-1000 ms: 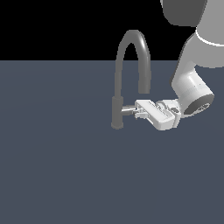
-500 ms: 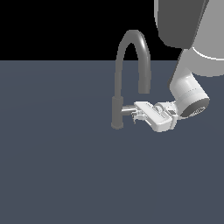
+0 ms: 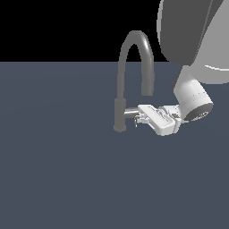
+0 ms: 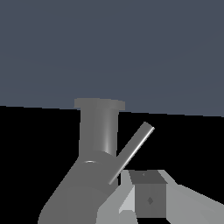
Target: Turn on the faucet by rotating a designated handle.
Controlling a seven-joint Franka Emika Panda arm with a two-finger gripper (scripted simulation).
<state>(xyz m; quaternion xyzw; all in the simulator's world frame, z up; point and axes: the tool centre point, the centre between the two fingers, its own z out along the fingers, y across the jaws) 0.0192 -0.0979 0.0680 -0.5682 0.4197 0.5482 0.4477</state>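
Little moved: hand stays at handle, lever perhaps slightly turned; grip indiscernible. Faucet rotation mostly remains.

Over the last second the pincer barely moves in the exterior view, staying at the faucet's handle. The arm's upper links swing in, filling more of the top right corner.
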